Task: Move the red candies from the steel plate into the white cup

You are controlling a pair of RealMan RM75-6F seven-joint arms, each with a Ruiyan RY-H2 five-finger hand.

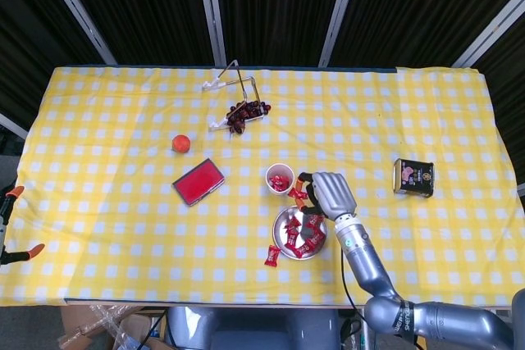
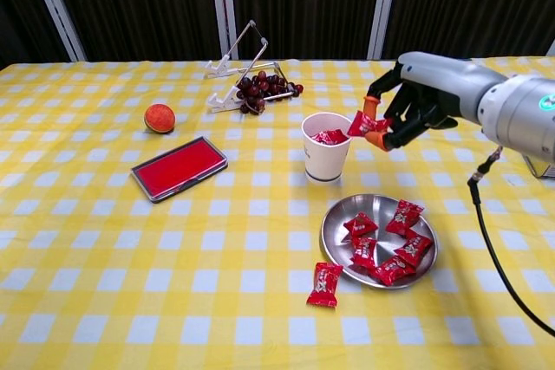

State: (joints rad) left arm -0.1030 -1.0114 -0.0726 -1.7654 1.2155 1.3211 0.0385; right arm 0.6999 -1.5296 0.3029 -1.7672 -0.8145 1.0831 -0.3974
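Note:
The steel plate (image 2: 338,245) (image 1: 281,225) lies near the table's front edge with several red candies (image 2: 381,244) (image 1: 301,239) in it. The white cup (image 2: 327,149) (image 1: 279,179) stands just behind it with red candy inside. My right hand (image 2: 408,106) (image 1: 326,193) hangs in the air right of the cup's rim, pinching one red candy (image 2: 362,123) (image 1: 299,195) between its fingertips. One more red candy (image 2: 324,285) (image 1: 272,256) lies on the cloth in front of the plate. My left hand appears only at the far left edge of the head view.
A red flat case (image 2: 179,167), an orange fruit (image 2: 159,118) and a wire stand with dark grapes (image 2: 258,87) sit left and behind the cup. A dark tin (image 1: 413,177) stands at the right. A yellow checked cloth (image 2: 104,283) covers the table.

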